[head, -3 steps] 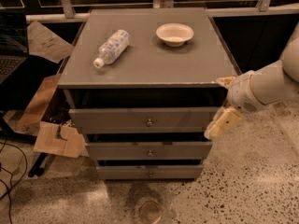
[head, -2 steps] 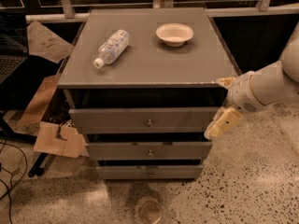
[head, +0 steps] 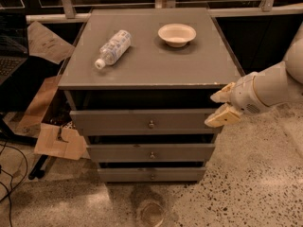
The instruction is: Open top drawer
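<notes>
The top drawer (head: 147,121) is the uppermost grey front of the cabinet, with a small round metal knob (head: 151,124) at its centre. It stands a little forward of the cabinet top's edge, with a dark gap above it. My gripper (head: 221,106) hangs at the cabinet's right front corner, level with the top drawer's right end and well right of the knob. Its two cream fingers are spread apart and hold nothing.
Two lower grey drawer fronts (head: 150,152) sit below. On the cabinet top (head: 151,65) lie a clear plastic bottle (head: 113,48) and a white bowl (head: 176,34). Cardboard pieces (head: 59,141) and cables lie on the floor at the left. A speckled floor lies in front.
</notes>
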Action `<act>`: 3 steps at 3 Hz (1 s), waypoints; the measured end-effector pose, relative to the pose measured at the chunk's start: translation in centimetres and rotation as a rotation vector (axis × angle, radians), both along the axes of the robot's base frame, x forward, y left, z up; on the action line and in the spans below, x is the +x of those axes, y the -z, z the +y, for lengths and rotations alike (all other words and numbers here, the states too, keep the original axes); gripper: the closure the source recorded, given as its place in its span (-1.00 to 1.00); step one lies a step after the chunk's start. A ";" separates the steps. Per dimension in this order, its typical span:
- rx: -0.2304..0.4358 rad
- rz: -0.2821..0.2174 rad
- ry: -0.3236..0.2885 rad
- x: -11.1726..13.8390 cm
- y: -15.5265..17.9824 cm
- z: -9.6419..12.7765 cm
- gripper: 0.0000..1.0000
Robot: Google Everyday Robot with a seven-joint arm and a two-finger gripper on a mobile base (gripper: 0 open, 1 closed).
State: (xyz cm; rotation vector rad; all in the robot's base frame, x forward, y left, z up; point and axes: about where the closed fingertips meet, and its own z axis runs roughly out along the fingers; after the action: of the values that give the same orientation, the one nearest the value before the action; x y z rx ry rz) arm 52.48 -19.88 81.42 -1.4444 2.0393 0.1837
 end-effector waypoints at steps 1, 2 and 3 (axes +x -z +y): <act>0.000 0.000 0.000 0.0 0.0 0.0 0.31; 0.000 0.000 0.000 0.0 0.0 0.0 0.77; 0.005 0.000 -0.002 0.0 0.1 0.1 1.00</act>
State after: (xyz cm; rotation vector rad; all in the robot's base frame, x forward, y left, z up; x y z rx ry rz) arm 52.52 -19.81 81.35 -1.4433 2.0360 0.1896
